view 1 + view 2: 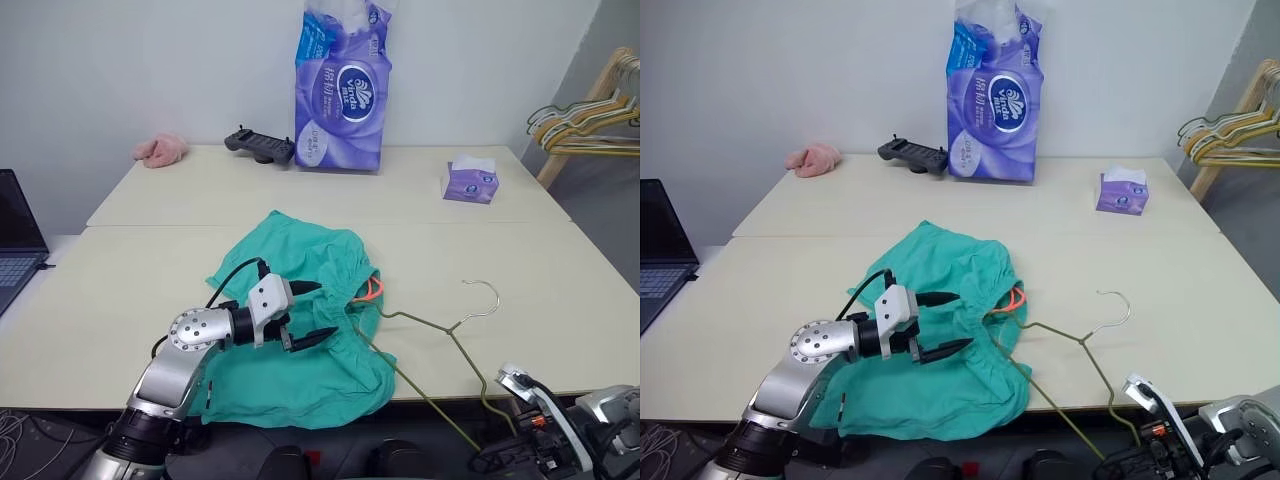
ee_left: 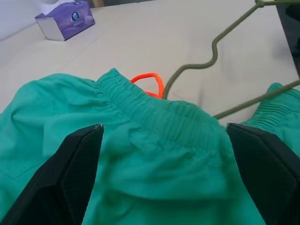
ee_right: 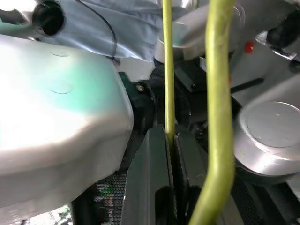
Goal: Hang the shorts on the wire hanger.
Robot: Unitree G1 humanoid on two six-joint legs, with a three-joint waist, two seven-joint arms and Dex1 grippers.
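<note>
The teal-green shorts [image 1: 300, 250] lie crumpled at the near edge of the table [image 1: 560, 260], with the orange drawstring [image 1: 372, 290] showing at the gathered waistband [image 2: 187, 122]. My left gripper [image 1: 312, 312] hovers open just over the waistband, one finger on each side of the gathered cloth. The wire hanger [image 1: 452, 330] is held up to the right of the shorts with its hook [image 1: 488, 297] above the table. One of its arms runs in at the waistband and another slants past the table edge. My right gripper [image 3: 171, 138] is shut on that thin wire below the table edge.
At the back stand a purple toilet-paper pack [image 1: 340, 90], a black controller [image 1: 260, 145], a pink fluffy cloth [image 1: 160, 150] and a purple tissue box [image 1: 470, 182]. A laptop [image 1: 15, 240] sits far left. A bunch of hangers [image 1: 590, 120] hangs far right.
</note>
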